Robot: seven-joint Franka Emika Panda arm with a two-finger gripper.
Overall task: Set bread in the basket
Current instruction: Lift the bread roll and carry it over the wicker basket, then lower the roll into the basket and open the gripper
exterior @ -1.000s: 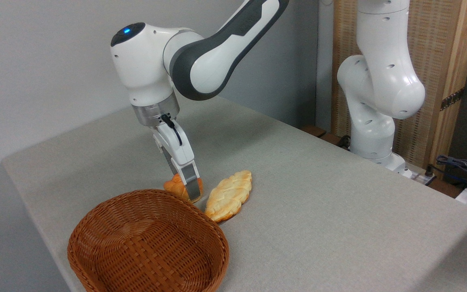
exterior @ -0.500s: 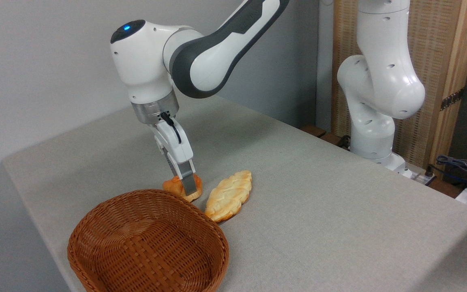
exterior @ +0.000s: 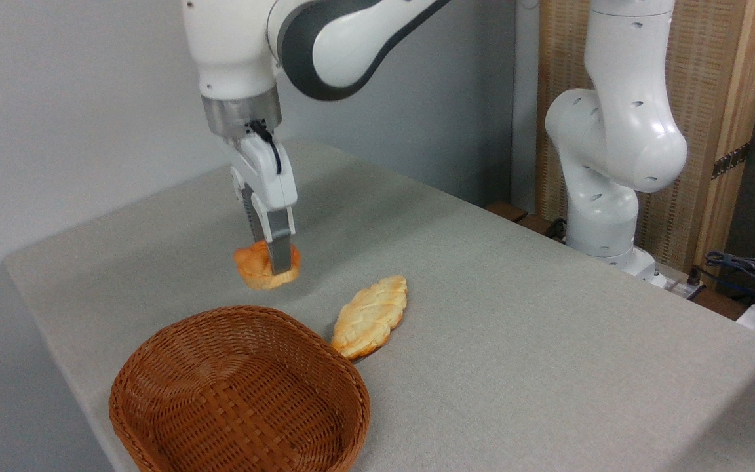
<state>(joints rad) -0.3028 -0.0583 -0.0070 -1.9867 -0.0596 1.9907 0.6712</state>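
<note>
Orange-brown bun (exterior: 258,267), round and knotted, is clamped in the claw (exterior: 278,262) and hangs in the air, clear of the tabletop (exterior: 515,328). One grey finger (exterior: 279,248) crosses the front of the bun; the other is hidden behind it. Claw points straight down, closed on the bun.

Positions relative to the basket (exterior: 240,393):
- bun: above and beyond the far rim, not over the bowl as far as this angle shows, not touching the wicker
- claw: same spot, directly above the bun, hanging from the white and grey arm (exterior: 325,39) that enters from the top edge
- pale braided loaf (exterior: 371,316): flat on the tabletop just right of the far rim, near end right beside the wicker; cannot tell whether it touches
- arm base column (exterior: 613,144): well away to the far right, past the tabletop edge
- wood and cane panel (exterior: 712,98): behind that column, far right
- cables (exterior: 751,269): far right, at the frame edge, below the panel

Basket itself: reddish-brown woven wicker, shallow oval, sits at the near left corner of the tabletop, bottom edge cut by the frame. Nothing lies in the part of the bowl that shows.

Tabletop covered in grey cloth. Faint soft shadow on the cloth under the bun. Plain grey wall (exterior: 56,98) behind, left of the basket.
</note>
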